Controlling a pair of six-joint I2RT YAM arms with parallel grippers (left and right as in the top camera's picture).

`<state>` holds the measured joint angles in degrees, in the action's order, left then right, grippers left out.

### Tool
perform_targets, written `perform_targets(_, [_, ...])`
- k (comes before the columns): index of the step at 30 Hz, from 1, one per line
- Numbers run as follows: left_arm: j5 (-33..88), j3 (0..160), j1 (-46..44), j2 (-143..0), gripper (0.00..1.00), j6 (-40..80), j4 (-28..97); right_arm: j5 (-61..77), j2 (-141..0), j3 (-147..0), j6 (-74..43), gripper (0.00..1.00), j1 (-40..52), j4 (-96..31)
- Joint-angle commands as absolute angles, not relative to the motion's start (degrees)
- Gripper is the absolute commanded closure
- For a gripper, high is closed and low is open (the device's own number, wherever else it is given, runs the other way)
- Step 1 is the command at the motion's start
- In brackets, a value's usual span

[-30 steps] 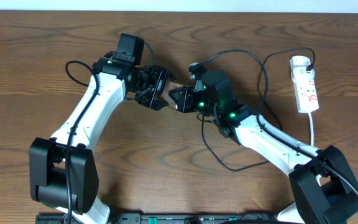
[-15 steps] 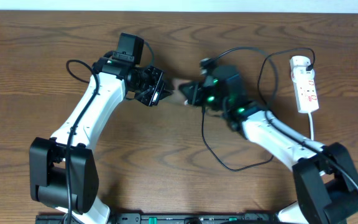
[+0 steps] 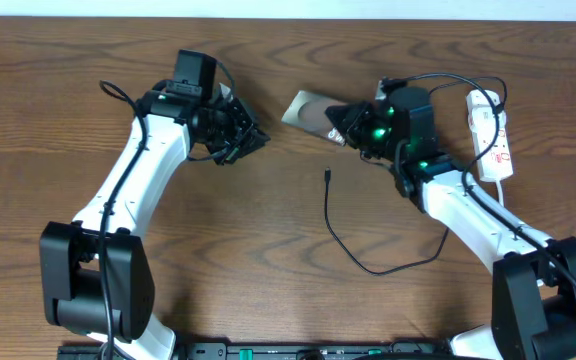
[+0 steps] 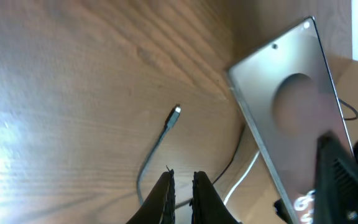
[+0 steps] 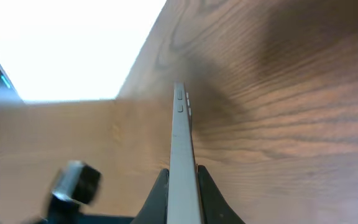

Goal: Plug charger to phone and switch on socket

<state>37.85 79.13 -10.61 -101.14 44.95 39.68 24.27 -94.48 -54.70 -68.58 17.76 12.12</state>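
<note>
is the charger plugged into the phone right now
No, the charger tip lies loose on the table, apart from the phone held by the right gripper.

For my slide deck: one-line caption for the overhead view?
Right gripper holds the phone; charger tip lies unplugged on the table.

Tabletop layout. The phone (image 3: 308, 108) sits near the far edge, about midway along it, held at one end between the fingers of the right gripper (image 3: 340, 124). The left gripper (image 3: 251, 137) lies to its left, apart from it. The charger (image 3: 353, 235) trails across the table's middle, its tip nearer than the phone. The socket (image 3: 492, 135) lies toward the far right corner.
</note>
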Motion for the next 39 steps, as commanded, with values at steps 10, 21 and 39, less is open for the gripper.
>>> perform_targets(10, [38.4, 79.2, -10.0, -100.7, 0.86, 41.2, 39.1, 21.3, -89.6, -56.2, -96.7, 0.99, 16.4, 14.7])
perform_targets(21, [41.8, 79.2, -10.0, -100.7, 0.34, 50.1, 36.2, 18.2, -88.4, -56.2, -96.9, 0.99, 16.2, 12.2])
perform_targets(39, [60.8, 79.2, -10.1, -100.7, 0.31, 65.3, 21.6, 7.5, -88.4, -56.2, -97.3, 0.99, 24.3, 16.2])
